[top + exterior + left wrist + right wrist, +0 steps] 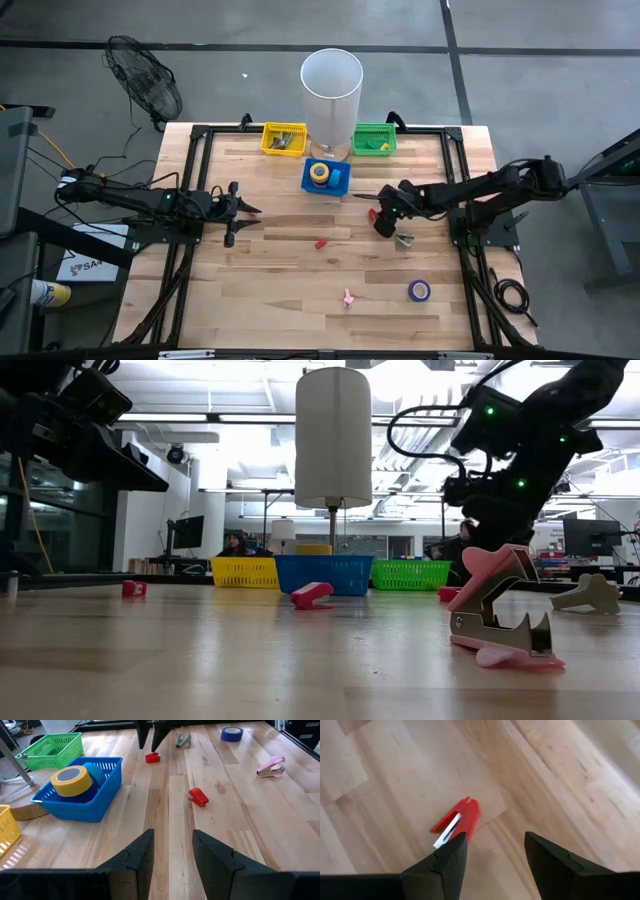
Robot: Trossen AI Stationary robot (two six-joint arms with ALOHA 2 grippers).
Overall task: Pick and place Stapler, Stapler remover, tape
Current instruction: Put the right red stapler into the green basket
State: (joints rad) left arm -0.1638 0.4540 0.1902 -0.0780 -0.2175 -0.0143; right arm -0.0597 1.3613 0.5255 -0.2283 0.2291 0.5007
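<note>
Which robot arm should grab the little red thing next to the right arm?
The right one, probably. Its open gripper hangs right over the red staple remover. The left gripper waits far across the table.

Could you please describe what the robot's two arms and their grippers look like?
Both arms are dark, slim and jointed. The left gripper has two black, angular, wedge-shaped fingers with stepped edges. The right gripper has matching black fingers. In the low view a black cable loops above the right arm, and small green lights glow on it.
</note>
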